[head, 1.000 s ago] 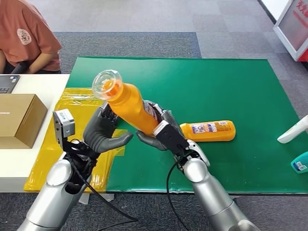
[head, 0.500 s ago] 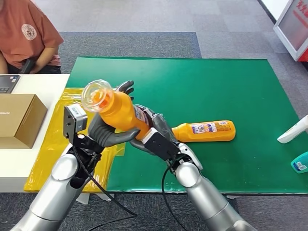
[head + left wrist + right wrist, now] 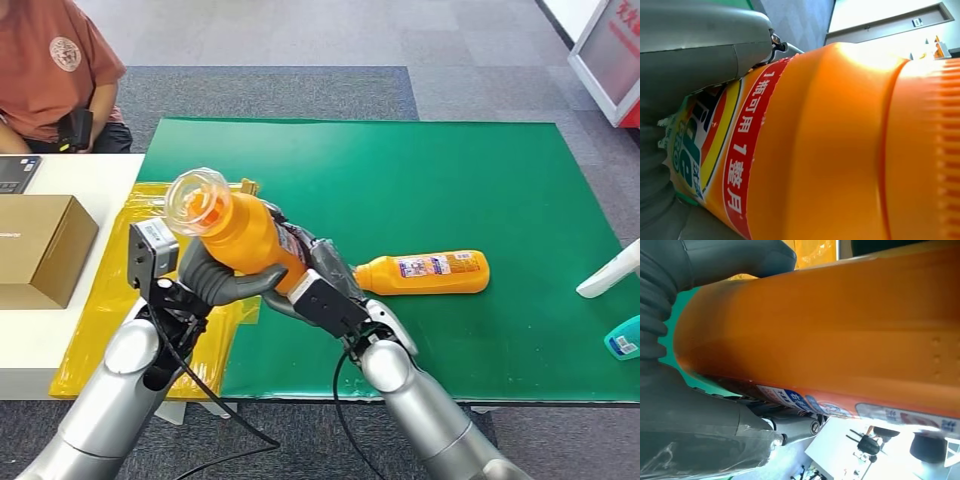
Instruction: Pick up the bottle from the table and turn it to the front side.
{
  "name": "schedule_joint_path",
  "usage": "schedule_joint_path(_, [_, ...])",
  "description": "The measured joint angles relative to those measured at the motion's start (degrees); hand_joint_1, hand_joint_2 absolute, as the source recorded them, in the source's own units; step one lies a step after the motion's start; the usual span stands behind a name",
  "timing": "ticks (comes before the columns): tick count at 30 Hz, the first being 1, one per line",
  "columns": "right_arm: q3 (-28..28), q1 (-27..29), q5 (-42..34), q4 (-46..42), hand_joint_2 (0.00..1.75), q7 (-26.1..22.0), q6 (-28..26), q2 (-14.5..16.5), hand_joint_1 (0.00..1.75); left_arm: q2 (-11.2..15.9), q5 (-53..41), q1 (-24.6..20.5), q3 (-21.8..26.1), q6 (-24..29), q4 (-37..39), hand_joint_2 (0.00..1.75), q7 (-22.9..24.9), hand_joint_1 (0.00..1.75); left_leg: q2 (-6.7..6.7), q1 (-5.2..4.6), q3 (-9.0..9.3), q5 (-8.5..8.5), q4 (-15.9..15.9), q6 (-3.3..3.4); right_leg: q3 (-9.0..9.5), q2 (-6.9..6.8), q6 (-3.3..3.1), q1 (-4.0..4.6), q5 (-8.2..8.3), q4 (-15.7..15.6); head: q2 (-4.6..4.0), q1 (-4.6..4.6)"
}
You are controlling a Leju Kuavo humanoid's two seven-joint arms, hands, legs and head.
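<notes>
Orange plastic bottle with clear cap (image 3: 240, 232) held tilted in the air over the green table mat (image 3: 453, 180). Left hand (image 3: 219, 278) and right hand (image 3: 317, 285) both wrap their fingers around it. Second orange bottle (image 3: 426, 272) lies flat on the mat.

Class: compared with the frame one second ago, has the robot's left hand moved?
Yes. The left hand has gone up and forward around the held bottle, now over the yellow sheet's edge by the green mat.
</notes>
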Motion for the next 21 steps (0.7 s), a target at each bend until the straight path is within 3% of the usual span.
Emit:
schedule_joint_path(12, [0.67,0.00,-0.25,0.05,1.75,0.32,-0.50,0.00,1.75,0.21,0.24,-0.16,-0.18,-0.04,0.00,1.75,-0.05,1.75,0.00,0.00,0.00,0.00,0.00,0.00,0.00,0.00,0.00,0.00,0.00,0.00,0.00,0.00])
schedule_joint_path(13, [0.71,0.00,-0.31,0.11,1.75,0.35,-0.63,0.00,1.68,0.26,0.33,-0.17,-0.20,-0.04,0.01,1.75,-0.05,1.75,0.00,0.00,0.00,0.00,0.00,0.00,0.00,0.00,0.00,0.00,0.00,0.00,0.00,0.00])
schedule_joint_path(17, [0.78,-0.02,-0.50,0.43,1.75,0.51,-1.28,0.00,0.02,0.44,0.81,-0.17,-0.24,-0.07,0.12,1.75,-0.04,1.75,0.00,0.00,0.00,0.00,0.00,0.00,0.00,0.00,0.00,0.00,0.00,0.00,0.00,0.00])
schedule_joint_path(21, [0.81,-0.20,-0.68,0.90,1.75,1.34,-1.99,-0.02,0.00,0.80,1.21,-0.12,-0.32,0.18,0.45,1.75,-0.11,1.75,0.00,0.00,-0.01,0.00,0.00,0.00,0.00,0.00,0.00,0.00,0.00,0.00,0.00,-0.01])
